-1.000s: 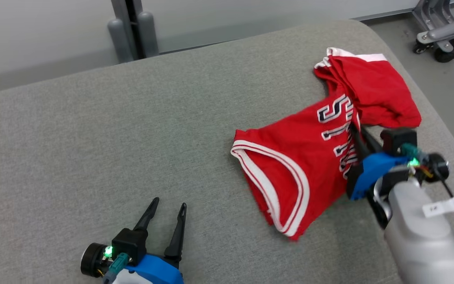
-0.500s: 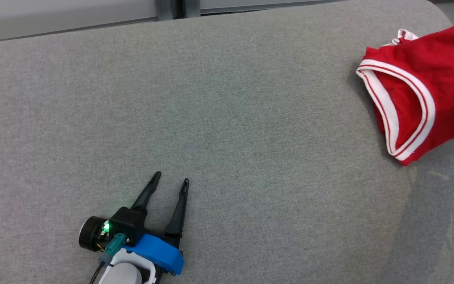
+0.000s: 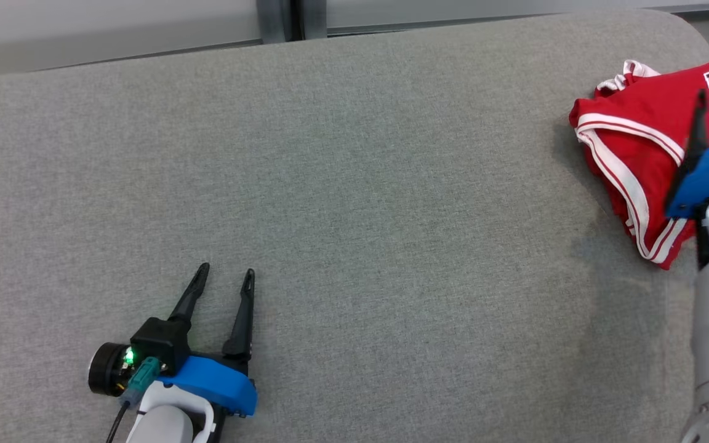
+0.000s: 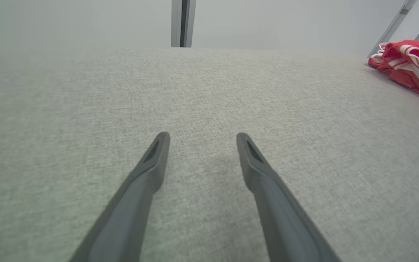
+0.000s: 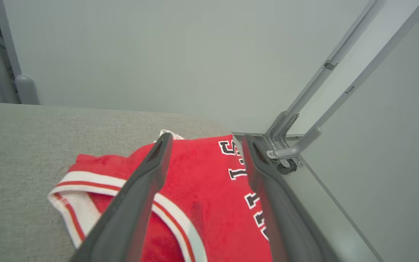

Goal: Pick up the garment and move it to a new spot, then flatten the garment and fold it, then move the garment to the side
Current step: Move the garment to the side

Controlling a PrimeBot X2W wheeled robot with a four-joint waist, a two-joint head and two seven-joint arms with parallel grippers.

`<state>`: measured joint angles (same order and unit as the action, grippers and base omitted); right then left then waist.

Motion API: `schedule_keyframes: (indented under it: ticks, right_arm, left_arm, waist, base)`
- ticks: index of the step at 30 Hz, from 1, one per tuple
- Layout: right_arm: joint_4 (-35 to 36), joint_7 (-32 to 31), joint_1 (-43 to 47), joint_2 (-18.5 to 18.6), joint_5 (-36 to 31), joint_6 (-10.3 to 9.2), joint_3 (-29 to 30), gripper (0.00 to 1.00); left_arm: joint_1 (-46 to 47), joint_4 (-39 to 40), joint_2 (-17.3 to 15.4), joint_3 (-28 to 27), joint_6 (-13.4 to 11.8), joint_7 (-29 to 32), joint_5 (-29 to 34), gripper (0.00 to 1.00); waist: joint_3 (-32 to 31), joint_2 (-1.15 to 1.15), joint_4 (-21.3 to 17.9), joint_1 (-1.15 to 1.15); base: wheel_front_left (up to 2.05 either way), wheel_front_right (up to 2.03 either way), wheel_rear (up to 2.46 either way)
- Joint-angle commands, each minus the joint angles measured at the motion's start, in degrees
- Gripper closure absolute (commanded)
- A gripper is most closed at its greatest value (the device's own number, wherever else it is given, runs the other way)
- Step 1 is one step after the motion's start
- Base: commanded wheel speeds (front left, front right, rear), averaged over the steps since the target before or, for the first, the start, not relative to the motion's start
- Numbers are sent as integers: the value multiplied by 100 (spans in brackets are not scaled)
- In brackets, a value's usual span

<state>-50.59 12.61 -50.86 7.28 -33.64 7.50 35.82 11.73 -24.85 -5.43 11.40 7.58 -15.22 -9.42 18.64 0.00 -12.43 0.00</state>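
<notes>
The red jersey (image 3: 637, 141) lies bunched on the grey surface (image 3: 360, 184) at about two o'clock in the head view, near the surface's right edge. The right gripper (image 5: 206, 137) hangs over it, jaws spread with nothing between them. The left gripper (image 3: 226, 271) sits at seven o'clock, well apart from the jersey, jaws likewise wide and empty.

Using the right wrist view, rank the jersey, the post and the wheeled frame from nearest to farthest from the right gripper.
1. Jersey: on the cushion, directly beneath the right gripper's open fingers.
2. Wheeled frame: on the floor just past the cushion's corner, on that view's right.
3. Post: far off at the view's left edge, behind the cushion.
</notes>
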Motion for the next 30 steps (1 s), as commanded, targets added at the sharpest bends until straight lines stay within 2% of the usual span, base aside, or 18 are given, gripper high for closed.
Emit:
schedule_keyframes:
  ticks: [1, 4, 6, 11, 16, 22, 30]
  right_arm:
    - [-42, 86, 97, -69, 43, -2, -61, 0]
    - [-222, 237, 218, -287, 286, -3, -408, 0]
    - [-88, 260, 316, -384, 643, -2, -849, 0]
    - [397, 259, 1167, -434, 2108, -2, -2199, 0]
    - [854, 261, 2058, -421, 3209, -2, -3011, 0]
    - [1245, 261, 2821, -423, 3752, -2, -3336, 0]
    - [1536, 262, 3272, -423, 3938, -2, -3486, 0]
  left_arm:
    - [-80, -27, -29, -73, -16, 14, 35, 0]
    - [-108, -14, 26, -263, -13, 9, 62, 0]
    - [-139, -9, 57, -393, -12, 8, 98, 0]
    - [-211, -17, 139, -692, -27, 8, 137, 0]
    - [-323, -19, 206, -907, -34, 8, 141, 0]
    - [-495, -30, 246, -1125, -57, 8, 151, 0]
    - [-671, -28, 250, -1206, -99, 8, -3, 0]
  waist:
    - [-35, 0, 10, 0]
    - [-148, 0, 104, 0]
    - [-218, 0, 200, 0]
    - [-390, 0, 500, 0]
    - [-560, 0, 767, 0]
    - [-786, 0, 916, 0]
    - [-1042, 0, 895, 0]
  base:
    - [0, 0, 0]
    - [0, 0, 0]
    - [0, 0, 0]
    - [0, 0, 0]
    - [0, 0, 0]
    - [0, 0, 0]
    - [0, 0, 0]
